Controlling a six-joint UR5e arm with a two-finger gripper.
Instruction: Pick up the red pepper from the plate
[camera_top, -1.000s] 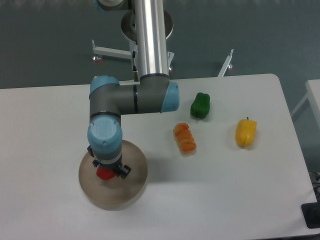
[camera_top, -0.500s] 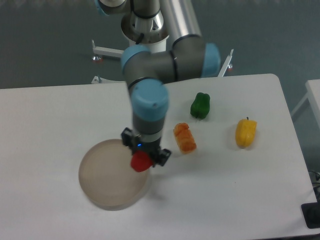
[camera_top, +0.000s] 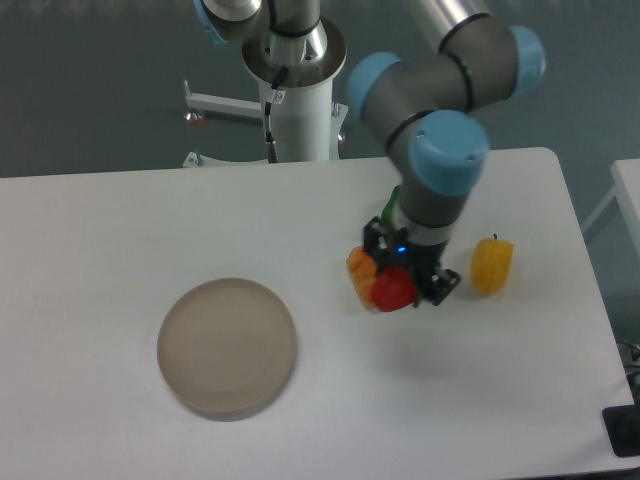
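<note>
1. The gripper (camera_top: 400, 285) points down at the table, its fingers clamped on the red pepper (camera_top: 394, 290), which shows as a glossy red lump between the dark finger parts.
2. One red pepper is in view. It sits in the gripper, well to the right of the plate and not on it; it is lifted clear of the table.
3. One orange-brown bread roll lies just to the left of the gripper, partly covered by the gripper and the red pepper, so only its left edge shows.
4. One green pepper (camera_top: 389, 208) lies behind the gripper, almost wholly hidden by the wrist; only a thin green sliver shows.
5. One yellow pepper (camera_top: 491, 264) lies to the right of the gripper, near it but apart, in full view.
6. One plate (camera_top: 227, 346), round and beige-grey, sits well to the left and nearer the camera, with nothing on it.
7. The arm reaches in from the top, bends at two blue-capped joints, and the last grey link drops straight down onto the gripper.
8. All of this but the arm and the held pepper rests on one white table (camera_top: 120, 230), cut off at the lower edge.
</note>
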